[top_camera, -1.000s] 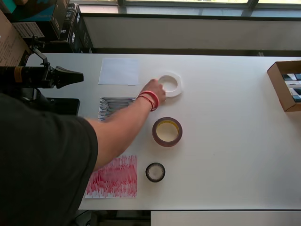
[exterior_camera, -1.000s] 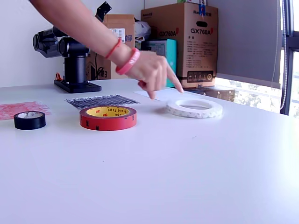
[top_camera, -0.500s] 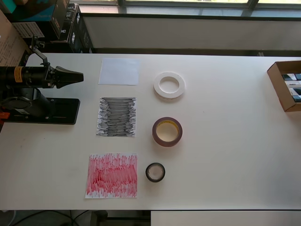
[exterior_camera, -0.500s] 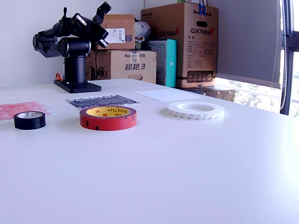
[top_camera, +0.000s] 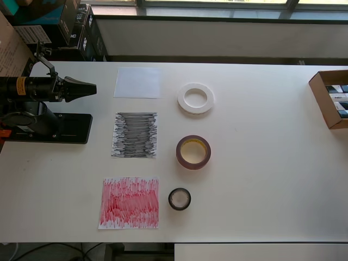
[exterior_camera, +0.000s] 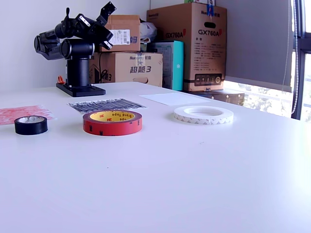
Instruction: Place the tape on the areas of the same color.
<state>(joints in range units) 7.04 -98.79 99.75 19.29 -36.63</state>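
The tape rolls lie flat in a row on a big white table [top_camera: 261, 163], and no roll sits on a paper yet. The table is the biggest thing here. In the overhead view, the robot arm [top_camera: 32, 89] is folded up at the left side on its black base [top_camera: 49, 129], well apart from the rolls. Its gripper [top_camera: 87, 88] points toward the papers, and nothing is near it. The jaws look pressed together to a point, but I cannot tell for sure. Brown boxes [exterior_camera: 192, 46] stand behind the table in the exterior view. An open cardboard box [top_camera: 330, 98] sits at the right edge of the table in the overhead view, far from the rolls.

Three square papers lie in a column. The white paper [top_camera: 138, 82] is at the top, the black scribbled paper [top_camera: 135, 135] is in the middle, and the red scribbled paper [top_camera: 130, 202] is at the bottom. Nothing lies between the papers and the rolls.

The white tape roll [top_camera: 196, 98] is the widest. It is a thin, flat ring, to the right of the white paper. The red tape roll [top_camera: 193, 152] is thicker, with a yellow core. It lies to the right of the black paper. From the side it looks bright red [exterior_camera: 112, 122]. The black tape roll [top_camera: 179, 199] is the smallest. It lies just beside the red paper, close to the paper's right edge.
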